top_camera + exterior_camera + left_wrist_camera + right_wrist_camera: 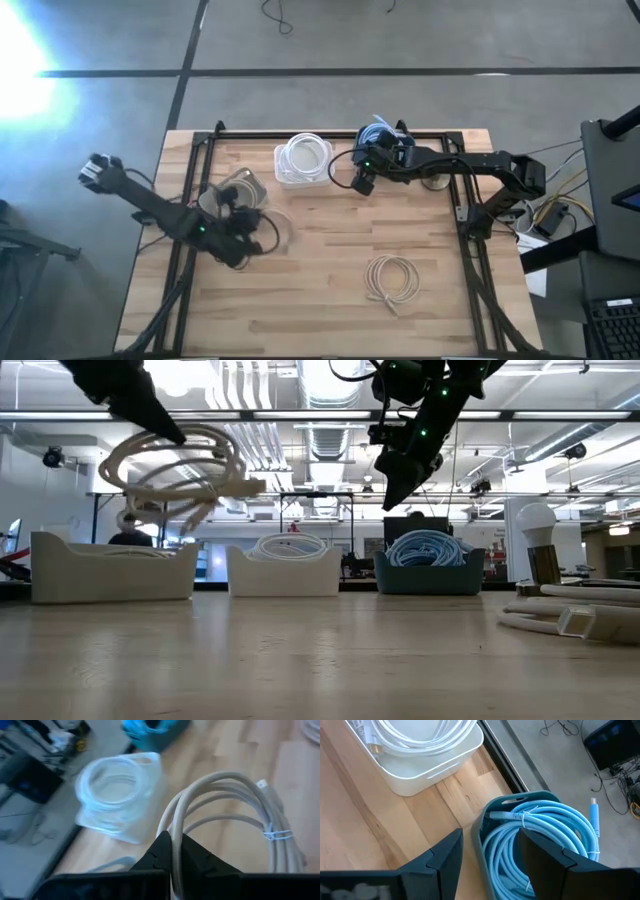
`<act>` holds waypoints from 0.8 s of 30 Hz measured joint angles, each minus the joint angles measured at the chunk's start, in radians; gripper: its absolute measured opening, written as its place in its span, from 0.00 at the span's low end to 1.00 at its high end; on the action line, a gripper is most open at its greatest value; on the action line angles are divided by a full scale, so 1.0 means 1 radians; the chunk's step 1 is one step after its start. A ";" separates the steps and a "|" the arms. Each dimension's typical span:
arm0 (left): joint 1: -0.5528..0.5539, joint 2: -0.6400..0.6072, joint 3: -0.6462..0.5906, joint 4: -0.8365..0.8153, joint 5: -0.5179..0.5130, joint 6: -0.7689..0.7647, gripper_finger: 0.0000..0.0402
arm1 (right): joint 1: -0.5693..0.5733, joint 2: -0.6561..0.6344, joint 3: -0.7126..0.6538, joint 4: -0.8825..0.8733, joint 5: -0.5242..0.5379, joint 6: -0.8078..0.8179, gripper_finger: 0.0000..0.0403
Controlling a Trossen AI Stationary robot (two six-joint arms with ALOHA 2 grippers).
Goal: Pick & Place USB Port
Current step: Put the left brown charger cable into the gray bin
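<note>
Left wrist view: the left gripper (175, 851) is clamped tight on a coiled beige cable (235, 815), lifted off the table.
The coil hangs near the beige bin (112, 566); the right gripper (487, 855), jaws spread and empty, hovers over the blue cable (545, 837) in the teal bin (481, 827).

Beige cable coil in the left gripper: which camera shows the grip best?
Left wrist view: the left gripper is shut on the beige cable coil, strands pinched between its fingers. Low view shows the coil hanging clear of the table. High view shows it mostly hidden under the arm. Right wrist view misses it.
</note>
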State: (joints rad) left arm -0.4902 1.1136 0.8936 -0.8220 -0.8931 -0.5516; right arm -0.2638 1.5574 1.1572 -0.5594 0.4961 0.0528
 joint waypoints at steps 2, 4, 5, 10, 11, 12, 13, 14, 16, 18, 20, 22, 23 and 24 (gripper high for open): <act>0.016 -0.032 0.017 -0.065 -0.017 -0.001 0.03 | 0.000 0.000 0.000 0.000 0.000 0.000 0.47; 0.039 -0.057 0.026 -0.133 -0.022 -0.001 0.03 | 0.000 0.000 0.000 0.001 0.000 0.000 0.47; 0.052 -0.067 0.029 -0.170 -0.022 -0.004 0.03 | 0.000 0.000 0.000 0.001 0.000 0.000 0.47; 0.135 -0.094 0.030 -0.352 -0.025 -0.070 0.05 | 0.000 0.000 0.000 0.013 0.000 0.000 0.47; 0.154 -0.096 0.030 -0.396 -0.025 -0.086 0.05 | 0.000 0.000 0.000 0.016 0.000 0.000 0.47; 0.173 -0.097 0.030 -0.436 -0.025 -0.106 0.04 | 0.000 0.000 0.000 0.019 0.000 0.000 0.47; 0.193 -0.098 0.030 -0.473 -0.025 -0.127 0.04 | 0.000 0.000 0.000 0.020 0.000 0.000 0.47; 0.213 -0.099 0.030 -0.508 -0.024 -0.149 0.04 | 0.000 0.000 0.000 0.020 0.000 0.000 0.47; 0.251 -0.099 0.030 -0.562 -0.025 -0.184 0.03 | 0.000 0.000 0.000 0.020 0.000 0.000 0.47; 0.282 -0.099 0.030 -0.596 -0.024 -0.193 0.04 | 0.000 0.000 0.000 0.020 0.000 0.000 0.47; 0.305 -0.099 0.031 -0.614 -0.020 -0.182 0.04 | 0.000 0.000 0.000 0.021 0.000 0.000 0.47; 0.321 -0.099 0.031 -0.625 -0.020 -0.156 0.04 | 0.000 0.000 0.000 0.022 0.000 0.000 0.47; 0.326 -0.099 0.032 -0.632 -0.020 -0.144 0.04 | 0.000 0.000 0.000 0.023 0.000 0.000 0.47; 0.332 -0.099 0.034 -0.639 -0.018 -0.131 0.04 | 0.000 0.000 0.000 0.024 0.000 0.000 0.47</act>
State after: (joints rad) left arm -0.1586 1.0145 0.9279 -1.4609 -0.9110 -0.6827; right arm -0.2642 1.5574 1.1572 -0.5358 0.4957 0.0525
